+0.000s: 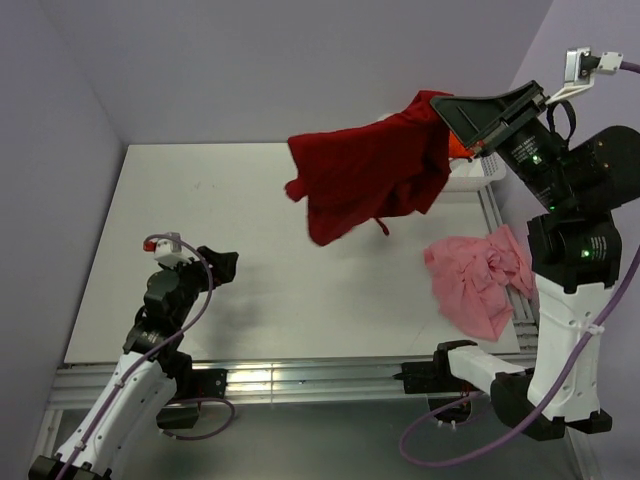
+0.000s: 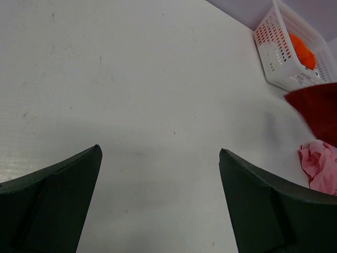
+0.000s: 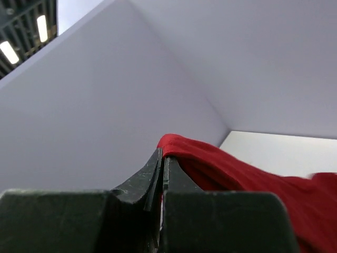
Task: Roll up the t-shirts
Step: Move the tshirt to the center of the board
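- Red shirt [image 1: 370,175]: pinched at one edge in the closed right jaws, hanging clear above the table [image 1: 250,260].
- Pink shirt [image 1: 480,275]: crumpled on the table, well below those jaws.
- Left jaws: spread wide, empty.

We see soft matt cloth on the dark red t-shirt [image 1: 370,180], smooth in broad folds. Pink t-shirt [image 1: 478,275], right side: same matt cloth, heavily crumpled. Orange t-shirt [image 2: 302,48], far right: matt cloth too. Its basket [image 2: 276,52] looks like white plastic lattice with a slight sheen. Table [image 1: 230,230]: white, matt, smooth, faint specks. We note matt black hard plastic, lightly scuffed, on left gripper [image 2: 160,158] and right gripper [image 3: 161,155]. Near rail [image 1: 300,378]: bare shiny metal. Left arm [image 1: 130,390] shell: smooth white plastic. Walls [image 1: 250,60]: matt.
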Available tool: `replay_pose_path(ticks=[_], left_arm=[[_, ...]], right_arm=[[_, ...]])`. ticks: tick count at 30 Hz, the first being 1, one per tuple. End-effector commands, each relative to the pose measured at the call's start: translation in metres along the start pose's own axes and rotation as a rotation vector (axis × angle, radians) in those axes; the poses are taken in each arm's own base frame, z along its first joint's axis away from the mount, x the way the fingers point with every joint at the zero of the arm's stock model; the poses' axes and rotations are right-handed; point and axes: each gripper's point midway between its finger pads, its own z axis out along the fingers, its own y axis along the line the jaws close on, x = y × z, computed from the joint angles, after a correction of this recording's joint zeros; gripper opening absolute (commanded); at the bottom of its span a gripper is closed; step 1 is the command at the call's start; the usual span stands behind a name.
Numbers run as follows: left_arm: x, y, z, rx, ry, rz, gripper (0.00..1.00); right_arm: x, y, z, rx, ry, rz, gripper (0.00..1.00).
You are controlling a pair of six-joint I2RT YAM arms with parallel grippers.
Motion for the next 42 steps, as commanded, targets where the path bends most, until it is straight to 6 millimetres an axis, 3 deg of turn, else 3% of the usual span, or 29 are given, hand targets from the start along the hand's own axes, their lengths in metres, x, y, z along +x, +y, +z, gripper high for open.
replay_pose_path(ticks=[1, 2, 3, 4, 5, 6, 7, 8, 9, 11, 12, 14, 17, 21, 26, 30, 37, 42], left_arm=[[-0.018, -0.011, -0.003, 0.033, -0.059, 0.003, 1.00], [-0.020, -0.011, -0.004, 0.034, -0.069, 0.003, 1.00], [-0.020, -0.011, -0.005, 0.034, -0.069, 0.003, 1.00], [-0.020, -0.011, -0.006, 0.033, -0.072, 0.004, 1.00], [-0.023, -0.011, -0.007, 0.035, -0.083, 0.003, 0.99], [-0.022, -0.011, -0.008, 0.033, -0.081, 0.003, 1.00], [-0.022, -0.010, -0.008, 0.033, -0.083, 0.002, 1.00], [-0.023, -0.011, -0.008, 0.033, -0.086, 0.003, 1.00], [-0.023, -0.011, -0.009, 0.038, -0.085, 0.003, 1.00], [-0.022, -0.011, -0.008, 0.035, -0.083, 0.003, 0.99], [-0.022, -0.011, -0.007, 0.034, -0.082, 0.005, 1.00], [-0.020, -0.010, -0.006, 0.032, -0.071, 0.006, 0.99], [-0.018, -0.011, -0.003, 0.035, -0.059, 0.006, 1.00], [-0.014, -0.011, 0.001, 0.036, -0.038, 0.009, 1.00], [-0.003, -0.004, 0.014, -0.017, 0.028, -0.013, 0.99], [0.013, -0.004, 0.029, -0.047, 0.134, -0.049, 1.00], [0.034, -0.007, 0.048, -0.050, 0.256, -0.074, 0.99], [0.040, -0.009, 0.060, -0.059, 0.303, -0.091, 0.99]], right_arm=[[0.014, 0.019, 0.000, -0.113, 0.086, 0.056, 0.00], [0.020, 0.009, 0.003, -0.094, 0.097, 0.075, 0.00], [0.038, -0.022, 0.011, -0.034, 0.134, 0.117, 0.02], [0.049, -0.040, 0.014, 0.004, 0.156, 0.136, 0.07], [0.061, -0.062, 0.019, 0.051, 0.173, 0.147, 0.21], [0.090, -0.104, 0.024, 0.134, 0.224, 0.193, 0.30], [0.104, -0.126, 0.025, 0.181, 0.246, 0.207, 0.44], [0.120, -0.150, 0.025, 0.232, 0.273, 0.207, 0.48], [0.149, -0.198, 0.023, 0.358, 0.313, 0.248, 0.53], [0.178, -0.238, 0.015, 0.463, 0.367, 0.243, 0.57], [0.201, -0.263, 0.005, 0.529, 0.405, 0.259, 0.58], [0.228, -0.294, -0.014, 0.621, 0.437, 0.251, 0.59], [0.239, -0.312, -0.035, 0.693, 0.416, 0.200, 0.67], [0.270, -0.335, -0.079, 0.801, 0.450, 0.169, 0.67], [0.290, -0.365, -0.117, 0.947, 0.436, 0.119, 0.67], [0.303, -0.378, -0.123, 1.005, 0.461, 0.104, 0.67], [0.338, -0.364, -0.112, 0.998, 0.551, 0.038, 0.68], [0.350, -0.376, -0.139, 1.151, 0.529, 0.010, 0.68]])
